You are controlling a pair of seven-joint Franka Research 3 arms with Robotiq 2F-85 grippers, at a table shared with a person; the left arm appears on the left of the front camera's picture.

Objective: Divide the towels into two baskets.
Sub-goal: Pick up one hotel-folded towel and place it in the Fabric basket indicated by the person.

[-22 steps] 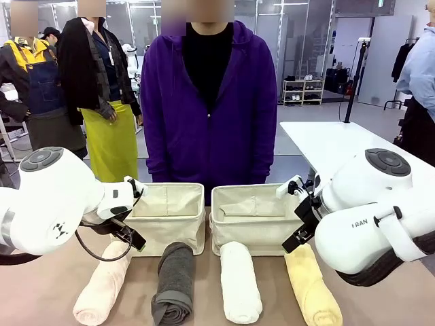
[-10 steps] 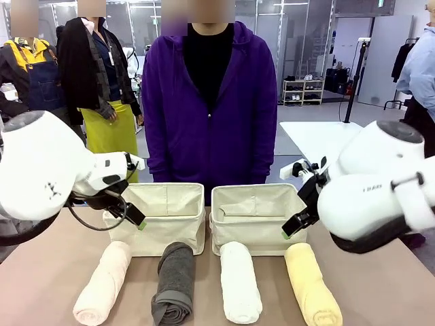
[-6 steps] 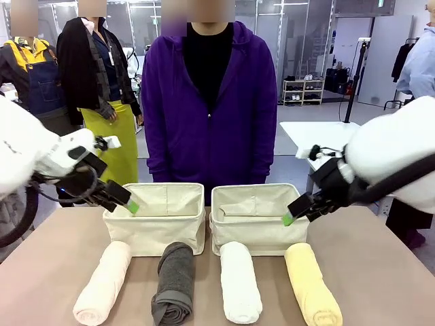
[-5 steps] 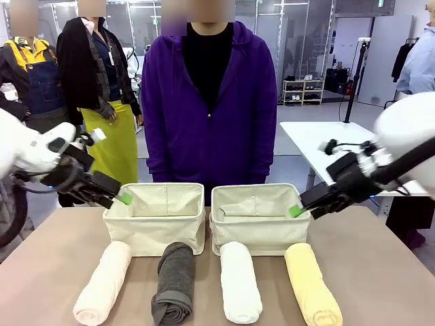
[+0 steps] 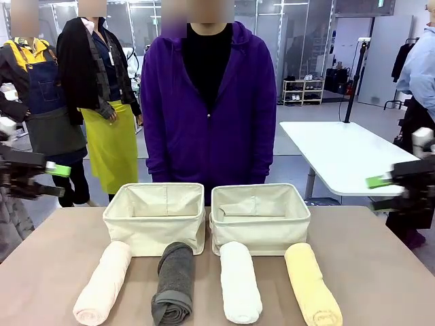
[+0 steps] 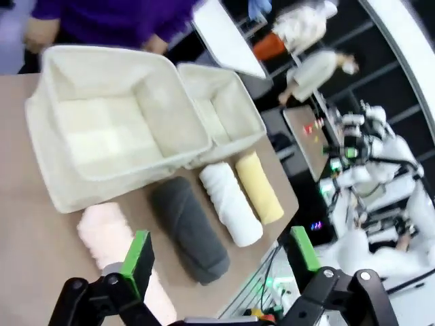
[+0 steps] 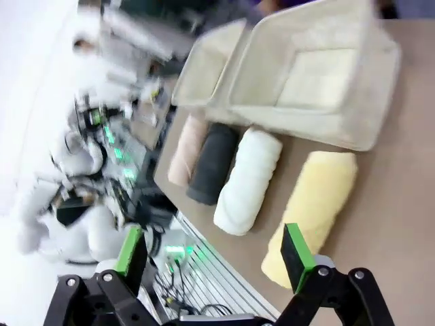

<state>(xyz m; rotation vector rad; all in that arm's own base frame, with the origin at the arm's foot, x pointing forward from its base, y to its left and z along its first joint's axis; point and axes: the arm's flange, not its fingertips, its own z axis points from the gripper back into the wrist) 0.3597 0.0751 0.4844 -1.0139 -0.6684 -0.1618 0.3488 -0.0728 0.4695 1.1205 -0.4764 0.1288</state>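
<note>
On the near half of the table [image 5: 380, 272] four towels lie in a row, parallel, long axes pointing at the baskets. From the robot's left: peach towel [image 5: 103, 282], grey towel [image 5: 175, 282], white towel [image 5: 240, 280], yellow towel [image 5: 311, 284]. Each lies apart from its neighbour, and the gaps look wide enough for a finger to pass down either side. Their far ends rest at the foot of the basket fronts. Left basket [image 5: 153, 238] and right basket [image 5: 262, 239] stand side by side, almost touching, both empty. The layout reads as a deliberate set-up, with two towels before each basket. A fair split would be peach and grey to the left, white and yellow to the right. Left gripper [image 5: 58, 180] hangs off the table's left edge, raised, jaws wide, nothing between them. Right gripper [image 5: 380, 193] mirrors it at the right edge, equally wide and empty. Both are well clear of the cloth, swinging quickly up and outward, away from the table. A person [image 5: 207, 115] stands just behind the baskets, arms down. No towel is sorted yet.
</note>
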